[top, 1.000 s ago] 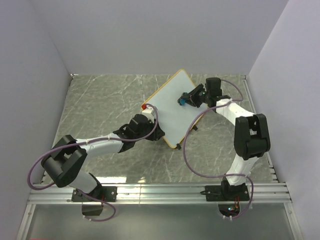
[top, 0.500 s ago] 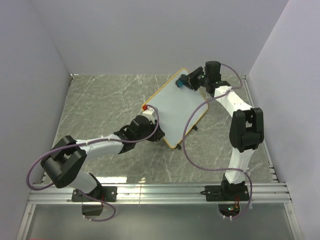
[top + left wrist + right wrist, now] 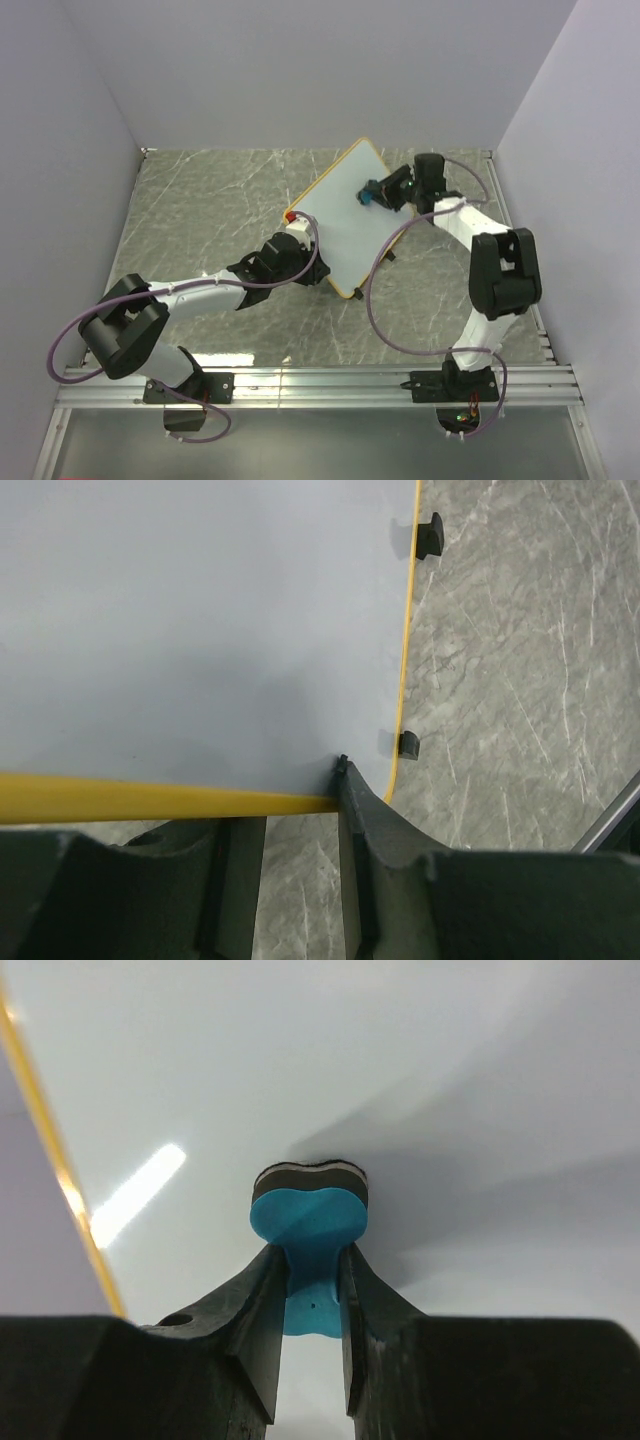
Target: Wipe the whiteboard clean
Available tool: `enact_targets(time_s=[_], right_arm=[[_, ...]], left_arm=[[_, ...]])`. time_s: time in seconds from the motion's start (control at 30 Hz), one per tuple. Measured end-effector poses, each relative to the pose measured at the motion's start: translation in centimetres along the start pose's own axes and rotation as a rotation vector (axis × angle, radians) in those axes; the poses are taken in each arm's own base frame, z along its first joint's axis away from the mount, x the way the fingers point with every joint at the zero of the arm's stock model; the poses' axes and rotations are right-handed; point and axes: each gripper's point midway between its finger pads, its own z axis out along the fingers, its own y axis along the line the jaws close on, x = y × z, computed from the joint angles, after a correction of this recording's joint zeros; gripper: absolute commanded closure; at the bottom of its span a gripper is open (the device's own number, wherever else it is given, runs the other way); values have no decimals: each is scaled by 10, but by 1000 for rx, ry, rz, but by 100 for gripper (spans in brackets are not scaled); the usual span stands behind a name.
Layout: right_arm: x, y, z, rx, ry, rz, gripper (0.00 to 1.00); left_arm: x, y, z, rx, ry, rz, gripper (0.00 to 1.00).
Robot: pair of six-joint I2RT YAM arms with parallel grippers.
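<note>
That whiteboard [image 3: 345,220] looks light, stiff and slick-faced, so its yellow rim seems the sensible hold, and the left fingers [image 3: 385,830] pinch it there, tilted above the counter [image 3: 200,200], while the right fingers [image 3: 250,1330] clamp the blue eraser [image 3: 308,1215] against its face.

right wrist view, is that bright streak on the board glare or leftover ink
Right wrist view: glare, a white streak by the yellow frame of the whiteboard; the eraser throws a soft grey shadow rightward. Left wrist view: no glare, only faint shading low on the board.
</note>
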Motion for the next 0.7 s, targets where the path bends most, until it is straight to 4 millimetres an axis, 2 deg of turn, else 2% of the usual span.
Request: enact_targets(time_s=[0.13,0.33,0.4,0.53,0.57,0.6,0.67,0.7], right_arm=[[24,-38,-21,47,11,17,100],[37,-83,-45,125,10,15,100],[34,-94,-57,144,-2,14,100],[13,-102,-80,148,-65,7,100],[7,-104,-84,147,-80,6,100],[3,-106,-86,149,-91,6,100],[-2,-112,-90,157,-104,8,100],[-3,-115,-91,163,-106,11,100]], left_arm=[[1,2,0,-11,0,5,100],[1,1,0,-12,-2,35,100],[1,1,-1,-11,-3,40,100],[0,1,-1,-13,-4,40,94],[0,1,-2,-13,-4,40,91],[1,1,-2,-14,-3,41,83],[1,1,-2,-16,-1,40,79],[1,1,-3,-16,-1,40,70]])
